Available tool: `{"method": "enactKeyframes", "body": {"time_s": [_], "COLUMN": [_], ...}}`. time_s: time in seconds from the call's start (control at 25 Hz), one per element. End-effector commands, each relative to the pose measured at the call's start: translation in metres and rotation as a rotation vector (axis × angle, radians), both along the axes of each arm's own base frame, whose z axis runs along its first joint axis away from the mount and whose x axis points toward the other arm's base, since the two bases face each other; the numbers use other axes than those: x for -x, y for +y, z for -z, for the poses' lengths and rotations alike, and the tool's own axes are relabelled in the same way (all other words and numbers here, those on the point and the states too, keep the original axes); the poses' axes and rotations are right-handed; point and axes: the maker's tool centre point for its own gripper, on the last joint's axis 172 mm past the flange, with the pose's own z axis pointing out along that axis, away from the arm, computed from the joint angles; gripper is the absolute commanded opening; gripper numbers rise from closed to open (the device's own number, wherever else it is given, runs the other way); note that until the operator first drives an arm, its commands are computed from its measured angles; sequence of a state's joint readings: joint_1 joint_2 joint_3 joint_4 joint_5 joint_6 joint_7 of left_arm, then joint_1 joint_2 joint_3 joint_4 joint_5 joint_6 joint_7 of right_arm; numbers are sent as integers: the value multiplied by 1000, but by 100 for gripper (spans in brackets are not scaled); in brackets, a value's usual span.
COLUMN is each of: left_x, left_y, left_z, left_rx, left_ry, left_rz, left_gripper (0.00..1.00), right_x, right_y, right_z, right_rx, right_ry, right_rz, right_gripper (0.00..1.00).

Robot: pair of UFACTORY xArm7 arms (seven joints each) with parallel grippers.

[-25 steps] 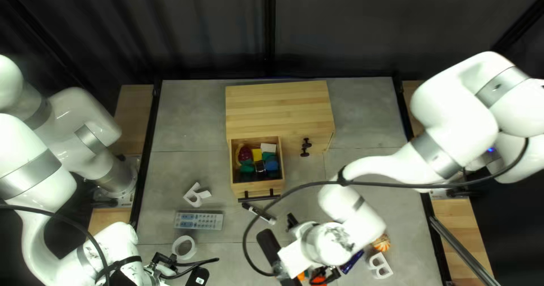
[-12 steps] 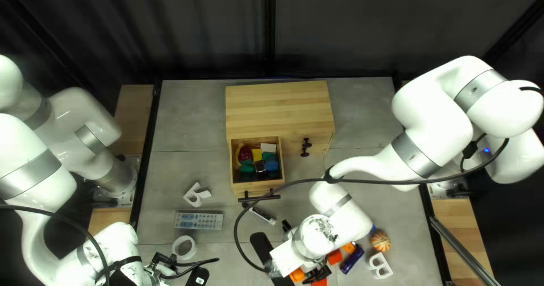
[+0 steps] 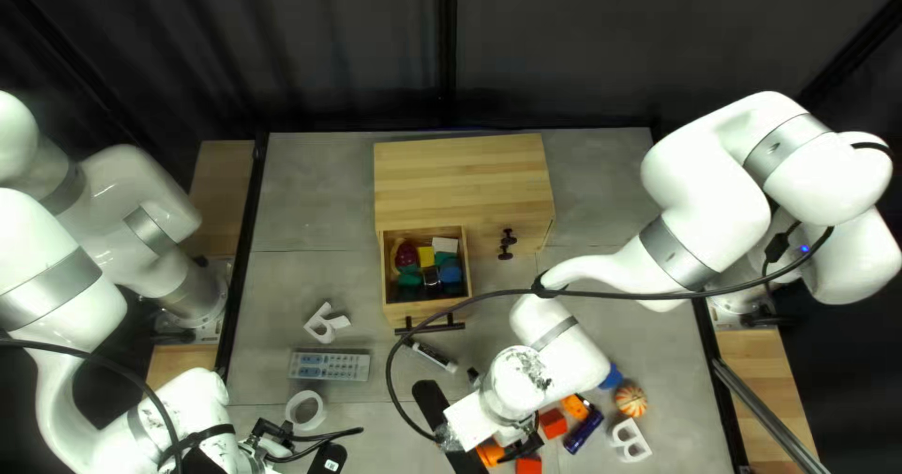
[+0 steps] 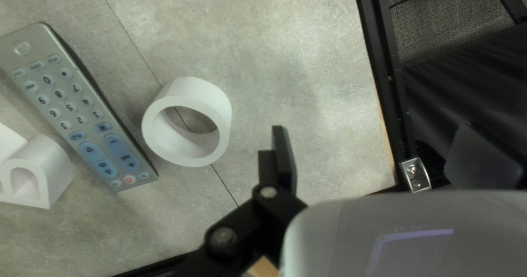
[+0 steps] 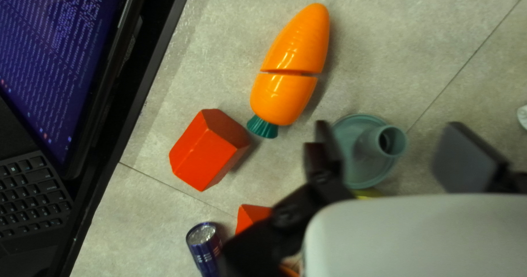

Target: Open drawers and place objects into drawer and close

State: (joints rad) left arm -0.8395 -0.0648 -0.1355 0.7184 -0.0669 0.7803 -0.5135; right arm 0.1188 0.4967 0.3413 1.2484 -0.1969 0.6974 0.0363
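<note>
Drawer (image 3: 429, 312) open, presumably for loading; right end effector (image 5: 388, 145) apart over green toy (image 5: 363, 164), perhaps to grasp; left end effector (image 4: 375, 149) apart.

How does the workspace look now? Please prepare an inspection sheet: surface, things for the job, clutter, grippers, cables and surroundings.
Surface: grey table with thin seams; spills: nothing seen.
Job's things: wooden cabinet, its drawer pulled out, holding red, yellow, green and blue items.
Clutter: remote, white ring, toy carrot, red block, blue flashlight; some may be meant for the drawer.
Grippers: left open, nothing held; right open, teal piece between its fingers in the wrist view, not gripped.
Cables: black cable runs along the right arm and loops over the table.
Surroundings: dark curtain behind; laptop near the red block; people: nothing seen.
</note>
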Motion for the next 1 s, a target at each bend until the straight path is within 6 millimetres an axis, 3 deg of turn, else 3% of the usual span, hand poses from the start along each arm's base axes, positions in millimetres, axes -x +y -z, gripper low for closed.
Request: {"method": "enactKeyframes", "body": {"time_s": [0.04, 0.28, 0.48, 0.72, 1.0], "left_x": [0, 0, 0, 0, 0], "left_y": [0, 0, 0, 0, 0], "left_z": [0, 0, 0, 0, 0], "left_rx": [0, 0, 0, 0, 0], "left_ry": [0, 0, 0, 0, 0], "left_rz": [0, 0, 0, 0, 0], "left_gripper": [100, 100, 100, 100, 100], "right_x": [6, 17, 17, -3, -40], "right_y": [-3, -21, -45, -104, -167], "right_z": [-14, -54, -107, -179, -203], "right_rx": [35, 146, 246, 379, 448], "right_ry": [-1, 24, 16, -89, -189], "right_rz": [14, 84, 155, 268, 299], "right_gripper": [3, 2, 1, 1, 1]}}
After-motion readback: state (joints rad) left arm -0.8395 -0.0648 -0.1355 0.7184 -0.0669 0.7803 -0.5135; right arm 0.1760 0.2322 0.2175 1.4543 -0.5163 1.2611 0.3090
